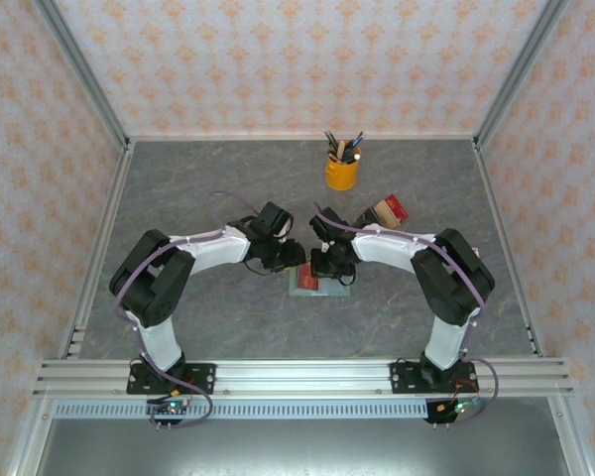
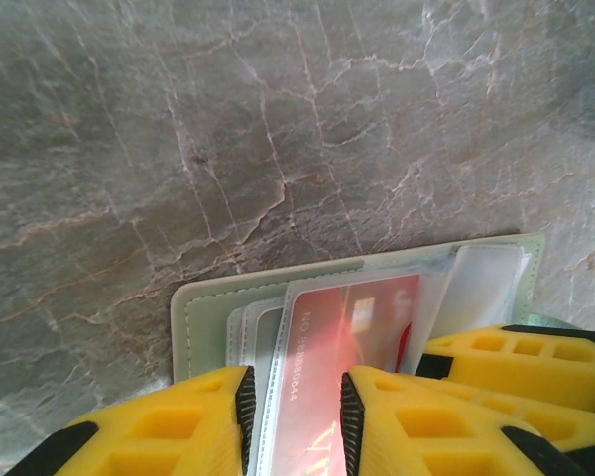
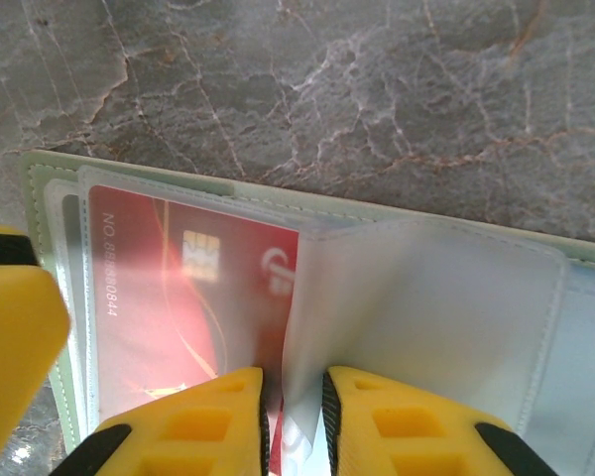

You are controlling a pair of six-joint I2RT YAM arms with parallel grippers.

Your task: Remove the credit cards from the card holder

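Note:
The sage-green card holder [image 1: 305, 284] lies open on the grey table between both arms. In the left wrist view its green cover [image 2: 203, 317] holds clear sleeves, and a red credit card [image 2: 352, 322] sits inside one of them. My left gripper [image 2: 296, 412] hovers over that sleeve, jaws a little apart with the card's face showing between them. My right gripper [image 3: 293, 402] is shut on a clear sleeve flap [image 3: 426, 317] lifted beside the red card [image 3: 169, 297]. From above, the left gripper [image 1: 296, 260] and right gripper [image 1: 327, 268] meet over the holder.
A yellow cup of pens [image 1: 342, 171] stands at the back. A dark, tan and red cluster of blocks [image 1: 385, 211] sits behind the right arm. Metal frame rails border the table on the left, right and front.

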